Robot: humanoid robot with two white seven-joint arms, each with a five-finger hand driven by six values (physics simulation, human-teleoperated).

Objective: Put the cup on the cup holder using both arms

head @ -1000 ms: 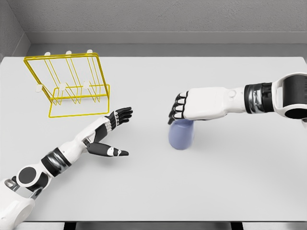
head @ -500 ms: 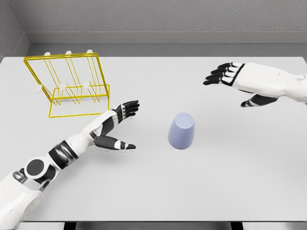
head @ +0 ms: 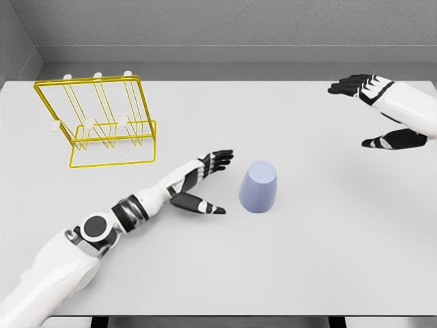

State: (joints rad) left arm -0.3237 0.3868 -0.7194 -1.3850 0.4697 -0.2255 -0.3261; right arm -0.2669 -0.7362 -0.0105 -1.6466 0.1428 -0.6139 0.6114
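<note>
A broad, pale grey surface (head: 307,260) fills nearly the whole frame, running up to a grey wall along the top. Sitting directly on it, just right of centre, there's the lavender cup (head: 259,187), upside down, its wider rim flat against the surface. Over in the upper left stands the yellow wire cup holder (head: 99,123), its rectangular base frame resting on the surface and its tall back frame leaning, white-tipped pegs showing. Cup and holder sit well apart.
</note>
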